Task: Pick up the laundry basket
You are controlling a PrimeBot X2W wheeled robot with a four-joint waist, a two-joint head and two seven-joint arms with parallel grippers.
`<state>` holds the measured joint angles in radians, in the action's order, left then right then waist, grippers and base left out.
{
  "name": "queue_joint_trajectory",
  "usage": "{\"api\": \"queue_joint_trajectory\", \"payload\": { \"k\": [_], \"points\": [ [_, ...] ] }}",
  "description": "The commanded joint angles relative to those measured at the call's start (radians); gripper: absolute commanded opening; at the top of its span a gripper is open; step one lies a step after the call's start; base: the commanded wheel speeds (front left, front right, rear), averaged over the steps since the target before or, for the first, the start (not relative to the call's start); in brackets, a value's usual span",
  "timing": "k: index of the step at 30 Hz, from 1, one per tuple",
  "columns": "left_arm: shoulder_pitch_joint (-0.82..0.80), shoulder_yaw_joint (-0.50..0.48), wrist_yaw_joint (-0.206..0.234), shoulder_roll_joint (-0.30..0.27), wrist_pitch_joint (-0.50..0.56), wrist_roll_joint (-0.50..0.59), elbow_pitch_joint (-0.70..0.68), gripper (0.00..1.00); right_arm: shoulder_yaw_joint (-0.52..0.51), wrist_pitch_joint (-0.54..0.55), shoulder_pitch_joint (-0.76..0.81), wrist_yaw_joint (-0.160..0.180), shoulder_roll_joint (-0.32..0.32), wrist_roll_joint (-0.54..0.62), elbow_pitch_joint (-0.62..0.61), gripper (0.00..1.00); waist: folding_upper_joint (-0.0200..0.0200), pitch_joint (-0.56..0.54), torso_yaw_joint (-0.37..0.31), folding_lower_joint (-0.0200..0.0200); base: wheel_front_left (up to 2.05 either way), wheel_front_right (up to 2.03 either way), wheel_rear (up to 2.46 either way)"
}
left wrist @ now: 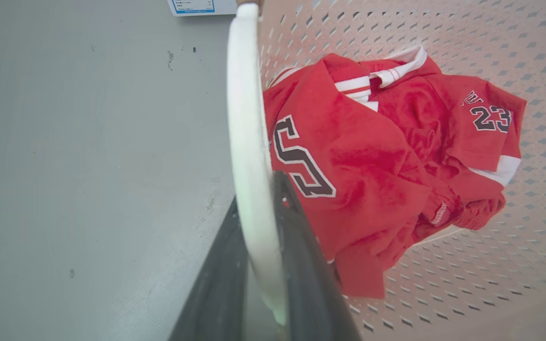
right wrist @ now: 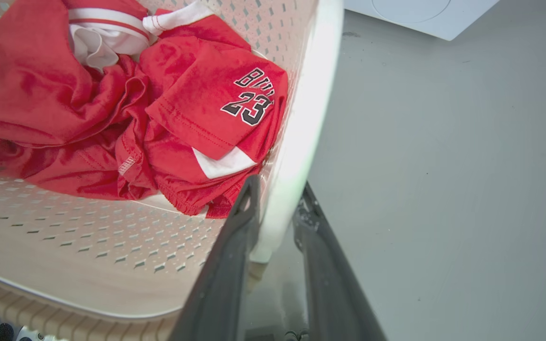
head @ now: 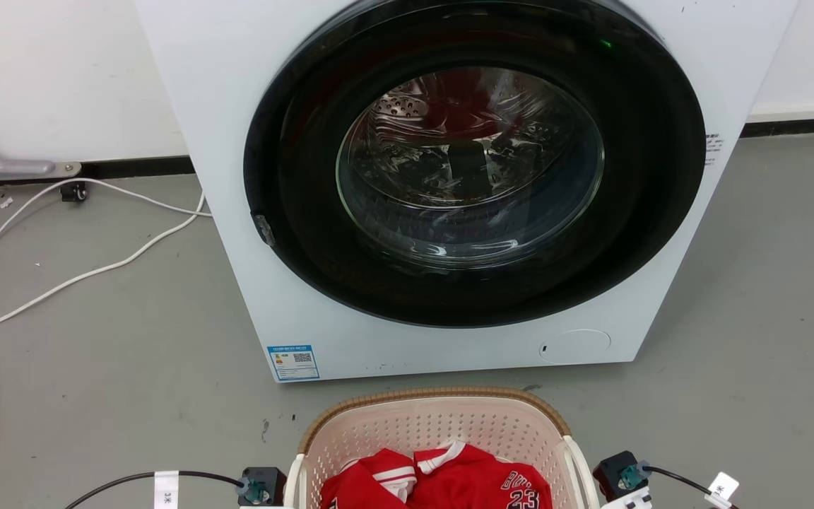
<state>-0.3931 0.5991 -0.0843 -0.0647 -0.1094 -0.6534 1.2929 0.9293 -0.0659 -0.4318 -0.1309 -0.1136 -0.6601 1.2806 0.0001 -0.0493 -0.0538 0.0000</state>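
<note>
Now each white handle of the laundry basket runs between my fingers: left gripper and right gripper are both clamped narrowly on it.

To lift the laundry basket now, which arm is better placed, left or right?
Neither; they are placed alike. The left gripper has its fingers hugging both sides of the left handle of the laundry basket; the right gripper has its fingers on both sides of the right handle too. The lift likely needs both.
</note>
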Motion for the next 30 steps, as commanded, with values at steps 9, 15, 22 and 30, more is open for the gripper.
{"api": "queue_joint_trajectory", "payload": {
  "k": [9, 15, 22, 30],
  "points": [
    [-0.003, 0.005, 0.000, -0.011, -0.012, -0.008, -0.008, 0.00, 0.033, -0.003, -0.015, 0.000, -0.012, -0.019, 0.007, 0.00, -0.0001, -0.001, -0.001, 0.0000, 0.00, 0.00, 0.00],
    [-0.002, 0.009, 0.001, -0.013, -0.013, -0.012, -0.007, 0.00, 0.047, -0.004, -0.012, 0.000, -0.013, -0.031, 0.008, 0.00, -0.0001, -0.003, -0.001, 0.0000, 0.00, 0.00, 0.00],
    [-0.003, 0.012, 0.002, -0.014, -0.011, -0.018, -0.007, 0.00, 0.063, -0.004, -0.015, 0.000, -0.015, -0.047, 0.009, 0.00, -0.0001, -0.001, 0.002, 0.0000, 0.00, 0.00, 0.00],
    [0.000, 0.019, 0.002, -0.015, -0.013, -0.024, -0.007, 0.00, 0.078, -0.005, -0.015, 0.000, -0.015, -0.064, 0.009, 0.00, -0.0001, -0.001, 0.002, 0.0000, 0.00, 0.00, 0.00]
  ]
}}
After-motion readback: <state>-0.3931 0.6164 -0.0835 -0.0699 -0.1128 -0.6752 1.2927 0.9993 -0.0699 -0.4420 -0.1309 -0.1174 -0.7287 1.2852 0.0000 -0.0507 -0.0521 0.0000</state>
